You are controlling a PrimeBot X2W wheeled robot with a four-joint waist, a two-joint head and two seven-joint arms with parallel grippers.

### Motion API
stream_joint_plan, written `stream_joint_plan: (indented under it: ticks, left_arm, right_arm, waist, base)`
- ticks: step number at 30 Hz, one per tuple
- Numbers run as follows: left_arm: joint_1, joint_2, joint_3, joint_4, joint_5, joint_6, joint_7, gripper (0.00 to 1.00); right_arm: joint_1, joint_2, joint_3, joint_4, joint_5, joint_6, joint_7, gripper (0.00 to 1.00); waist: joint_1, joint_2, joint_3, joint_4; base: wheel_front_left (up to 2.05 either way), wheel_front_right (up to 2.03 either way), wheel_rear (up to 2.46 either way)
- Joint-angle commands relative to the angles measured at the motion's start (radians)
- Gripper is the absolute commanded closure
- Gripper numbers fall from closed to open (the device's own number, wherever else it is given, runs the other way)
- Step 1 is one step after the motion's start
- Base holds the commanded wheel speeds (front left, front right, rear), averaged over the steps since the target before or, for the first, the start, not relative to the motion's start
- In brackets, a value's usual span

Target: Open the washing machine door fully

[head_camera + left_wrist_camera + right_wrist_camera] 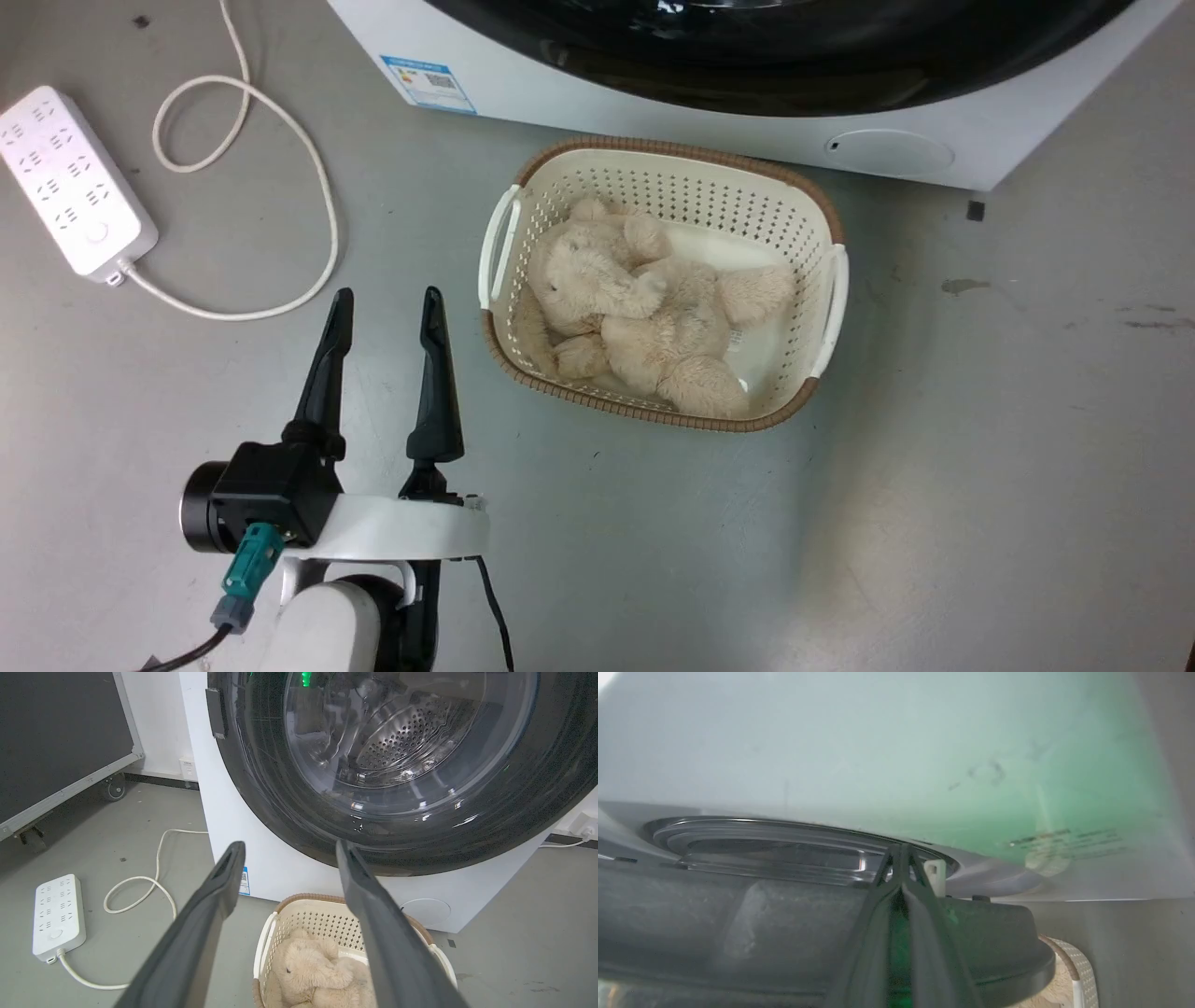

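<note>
Washing machine door point(402, 756) is big and round. It sits on the front of the white machine point(560, 89) and is almost as wide as it. A shiny black ring goes around a clear glass bowl, and the holes of the metal drum show through the glass. In the left wrist view it looks shut or nearly shut; I cannot tell for sure.

I think it is hard, stiff and a bit heavy. It should swing like a gate and not bend. The shiny ring looks slippery, so a pinch on its flat face would likely slide off. The glass could crack from a hard bump. The outer edge looks like the best place to hold. A small dark block point(216, 713) sits on that edge; it may be the handle, but I cannot tell.

The right gripper point(901, 848) is up close to a dark round rim. Its jaws are pressed together with nothing seen between them, and the tips are just beside a little white tab point(934, 875). The left gripper point(387, 294) hangs over the grey floor point(934, 467) with its jaws wide apart and empty.

A cream basket point(672, 147) sits on the floor just in front of the machine, with a fluffy teddy bear point(635, 317) inside. A white power strip point(70, 177) lies off to the left.
</note>
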Motion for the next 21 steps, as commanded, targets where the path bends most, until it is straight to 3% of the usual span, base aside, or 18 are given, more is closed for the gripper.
stream_joint_plan:
  ticks: [1, 10, 21]
  left_arm:
    - [-0.016, 0.0, -0.007, -0.005, -0.01, 0.007, -0.012, 0.0]
    - [0.002, 0.0, -0.011, 0.012, -0.023, 0.012, -0.031, 0.0]
    - [0.085, 0.0, -0.016, 0.08, -0.017, -0.019, -0.045, 0.0]
  right_arm:
    - [-0.029, 0.007, -0.008, 0.035, 0.022, 0.001, 0.033, 1.0]
    - [0.046, 0.013, -0.038, 0.053, 0.083, 0.001, 0.148, 1.0]
    - [0.313, 0.108, -0.03, -0.061, 0.181, 0.001, 0.319, 1.0]
  waist:
    - [-0.0001, -0.0001, 0.0, 0.006]
    - [-0.0001, -0.0001, -0.067, 0.009]
    - [-0.0001, -0.0001, -0.235, -0.004]
  base:
    - [0.0, 0.0, 0.0]
    - [0.0, 0.0, 0.0]
    - [0.0, 0.0, 0.0]
